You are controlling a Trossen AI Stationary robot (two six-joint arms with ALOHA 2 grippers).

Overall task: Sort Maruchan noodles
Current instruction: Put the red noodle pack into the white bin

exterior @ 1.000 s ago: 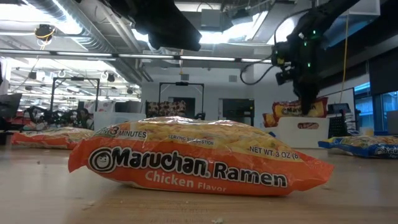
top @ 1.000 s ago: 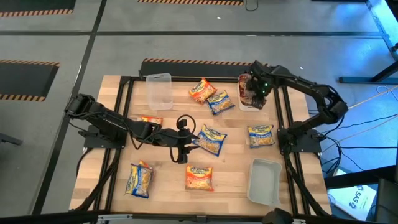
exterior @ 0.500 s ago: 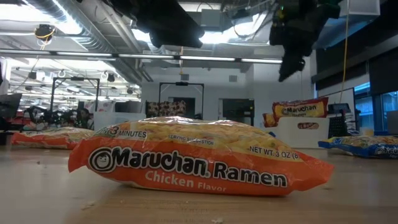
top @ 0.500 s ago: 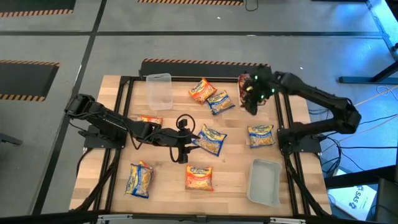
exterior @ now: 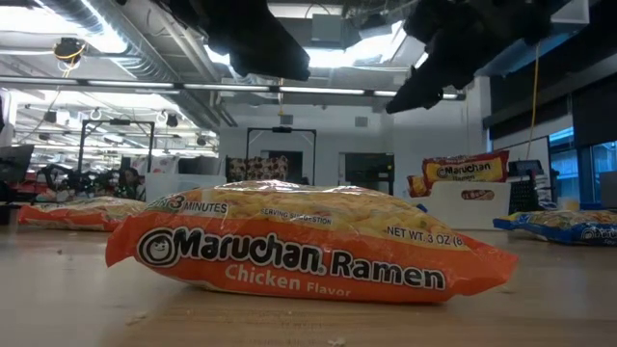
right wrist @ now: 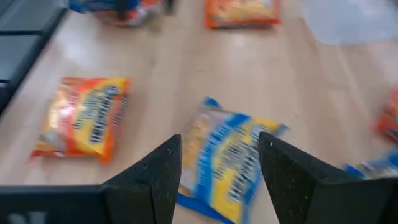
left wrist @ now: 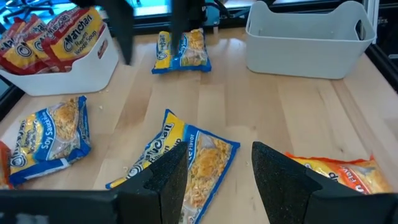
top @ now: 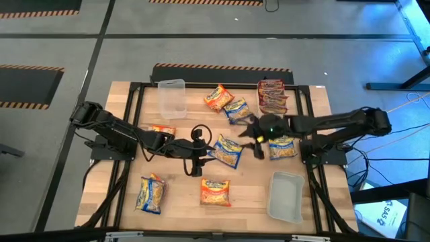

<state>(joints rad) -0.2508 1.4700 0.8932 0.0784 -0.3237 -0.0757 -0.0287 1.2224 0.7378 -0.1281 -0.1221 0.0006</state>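
Swinging away from the red-packet tub point(top: 271, 98), the right tool point(top: 256, 139) hangs part-open and empty over a blue packet point(top: 227, 150), likely next; left tool point(top: 199, 149) part-open, empty.

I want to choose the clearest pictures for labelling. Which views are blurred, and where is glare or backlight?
Right wrist view: motion-blurred, the blue packet and orange packet are smeared. Left wrist view: sharp, packet print readable. Low view: the near orange packet is sharp; bright ceiling lights leave the arms overhead as dark silhouettes. High view: evenly lit, with a blue cast at its right edge.
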